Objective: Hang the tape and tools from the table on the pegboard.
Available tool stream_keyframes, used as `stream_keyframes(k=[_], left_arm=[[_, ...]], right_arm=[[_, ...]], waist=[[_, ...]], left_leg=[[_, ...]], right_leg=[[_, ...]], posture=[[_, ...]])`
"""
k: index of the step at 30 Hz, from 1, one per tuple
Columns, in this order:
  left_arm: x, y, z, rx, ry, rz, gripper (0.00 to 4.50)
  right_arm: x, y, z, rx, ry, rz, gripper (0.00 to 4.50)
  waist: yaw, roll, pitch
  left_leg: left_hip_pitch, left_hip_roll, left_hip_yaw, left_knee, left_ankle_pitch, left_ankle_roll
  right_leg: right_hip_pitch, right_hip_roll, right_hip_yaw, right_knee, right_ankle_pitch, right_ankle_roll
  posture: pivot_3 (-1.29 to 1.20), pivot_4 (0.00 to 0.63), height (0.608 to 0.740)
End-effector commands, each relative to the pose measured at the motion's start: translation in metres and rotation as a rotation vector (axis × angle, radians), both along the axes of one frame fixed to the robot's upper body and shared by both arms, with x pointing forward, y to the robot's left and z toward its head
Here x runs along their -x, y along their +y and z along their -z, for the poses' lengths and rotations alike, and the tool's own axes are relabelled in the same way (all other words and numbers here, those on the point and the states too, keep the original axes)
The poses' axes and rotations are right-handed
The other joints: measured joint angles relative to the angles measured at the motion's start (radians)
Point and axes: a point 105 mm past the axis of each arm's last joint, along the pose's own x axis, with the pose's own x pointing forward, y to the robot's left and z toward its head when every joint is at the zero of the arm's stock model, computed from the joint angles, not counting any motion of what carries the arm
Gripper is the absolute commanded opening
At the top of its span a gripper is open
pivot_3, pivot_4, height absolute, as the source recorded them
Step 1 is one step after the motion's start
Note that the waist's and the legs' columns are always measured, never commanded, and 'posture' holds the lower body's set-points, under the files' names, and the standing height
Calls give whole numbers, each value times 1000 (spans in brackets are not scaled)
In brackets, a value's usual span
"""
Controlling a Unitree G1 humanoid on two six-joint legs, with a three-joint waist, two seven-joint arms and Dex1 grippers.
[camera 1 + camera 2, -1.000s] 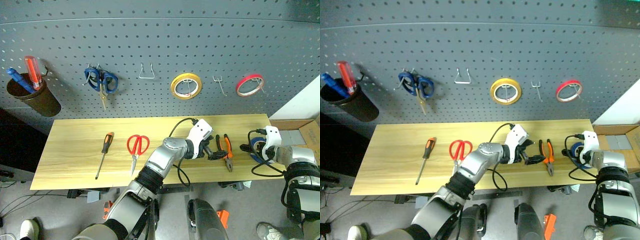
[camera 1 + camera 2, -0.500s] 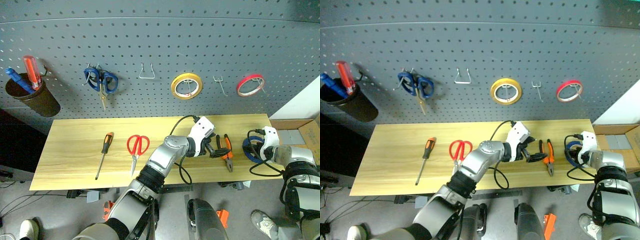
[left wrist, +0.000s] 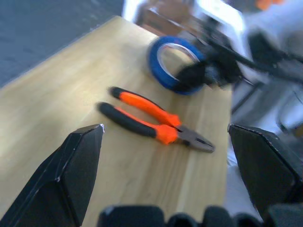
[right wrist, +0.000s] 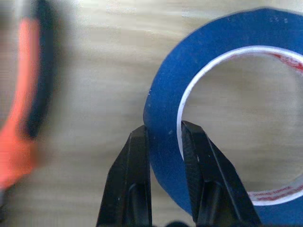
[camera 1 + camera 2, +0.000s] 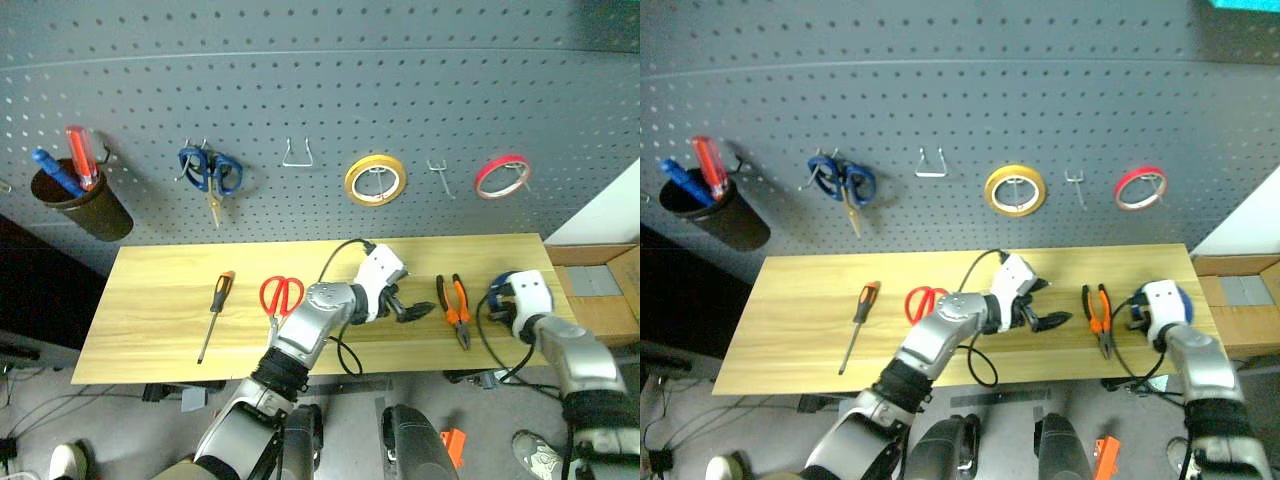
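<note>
The right gripper point(image 4: 163, 137) is pinching the blue tape point(image 4: 227, 94) rim; the left gripper point(image 5: 405, 308) is hovering wide open, empty. Next: lifting the tape to a free pegboard point(image 5: 320, 90) hook.

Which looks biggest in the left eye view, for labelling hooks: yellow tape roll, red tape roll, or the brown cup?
1. Brown cup
2. Yellow tape roll
3. Red tape roll, only slightly smaller than the yellow.
</note>
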Motion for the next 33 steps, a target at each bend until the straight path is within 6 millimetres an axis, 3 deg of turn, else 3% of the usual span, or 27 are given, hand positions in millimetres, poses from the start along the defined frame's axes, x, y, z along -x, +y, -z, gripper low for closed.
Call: stream_keyframes(k=[1, 7, 10, 13, 17, 22, 28, 33], left_arm=[[-2, 17, -36, 77, -97, -62, 4500], [-16, 65, -58, 106, -151, -245, 4500], [-6, 71, -69, 145, -146, -235, 4500], [2, 71, -81, 182, -131, -217, 4500], [2, 74, -92, 216, -118, -230, 4500], [-11, 77, -94, 231, -103, -265, 4500], [-24, 67, -101, 258, -104, -277, 4500], [-25, 63, -101, 249, -117, -267, 4500]], right_arm=[[8, 25, -48, 144, -229, -40, 364], [22, 74, -102, 200, -550, -116, 364], [24, 91, -117, 294, -670, -170, 364], [20, 110, -133, 351, -798, -252, 364], [7, 129, -150, 328, -910, -312, 364], [-17, 158, -148, 178, -891, -449, 364], [-48, 175, -135, -3, -761, -591, 364], [-78, 156, -124, -37, -643, -552, 364]], waist=[[-3, 6, -19], [-2, -3, -94], [-1, -11, -117], [1, -11, -118], [-5, -12, -120], [-5, -17, -129], [0, -16, -132], [1, -16, -132]], left_leg=[[0, 0, 1, 0, 0, 0], [9, -1, 2, 1, 3, -2], [12, 1, -1, 1, 7, -4], [29, 3, -4, 0, 8, 1], [31, 3, -3, 0, 16, 5], [33, 5, -5, 0, 22, 5], [31, 4, -5, 0, 24, 6], [31, 4, -5, -1, 24, 6]], right_leg=[[-1, 0, 1, 1, 0, 0], [3, 6, 5, 9, 1, 1], [5, 10, 5, 12, 3, -2], [24, 13, 4, 7, 4, 1], [28, 15, 5, 5, 14, 0], [27, 17, 5, 6, 20, -2], [27, 18, 5, 6, 24, -8], [26, 17, 5, 5, 24, -7]], posture=[[-73, 67, 740], [-64, 0, 740], [-58, 0, 740], [-43, 0, 740], [-30, 0, 740], [-18, 0, 740], [0, 0, 740], [13, 0, 740]])
